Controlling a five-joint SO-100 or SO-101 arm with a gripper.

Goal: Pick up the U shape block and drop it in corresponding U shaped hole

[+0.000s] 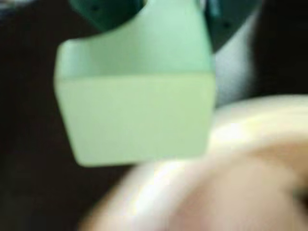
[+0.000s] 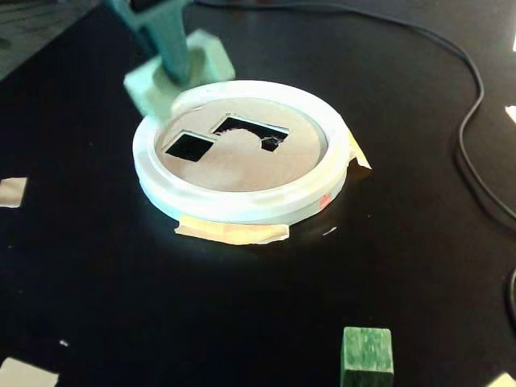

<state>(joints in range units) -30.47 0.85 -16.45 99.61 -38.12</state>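
A: Looking at the fixed view, where does the U shape block [image 2: 153,85] sit?

B: It hangs at the far-left edge of the white ring [image 2: 242,205], at about 11 o'clock on the tan disc [image 2: 242,165]. It overlaps the rim there, and it seems lifted rather than resting, though I can't be sure from this angle.

A: What has hold of it?

B: The gripper [image 2: 173,68]. Its teal fingers [image 2: 165,36] come down from the top edge and are closed onto the pale mint block, one finger crossing the middle of the block.

A: Does the wrist view agree?

B: Yes, though it is badly blurred. The block [image 1: 137,106] fills the centre of that view, with its curved notch turned up toward 12 o'clock, and dark teal finger parts [image 1: 103,12] pinch it at the top. A pale, out-of-focus shape below, probably the ring [image 1: 231,168], lies toward 5 o'clock.

A: And the U shaped hole [image 2: 250,129]?

B: It is a dark cutout in the far half of the disc, with nothing in it. The block is near it, off toward 10 o'clock, but not over it. A square hole [image 2: 189,147] lies just beside it, toward 8 o'clock.

A: Anything else on the black table [image 2: 121,282]?

B: A darker green cube [image 2: 367,355] sits at 5 o'clock from the ring, well apart. A black cable [image 2: 468,121] curves along the right, and strips of tape [image 2: 234,234] hold the ring down.
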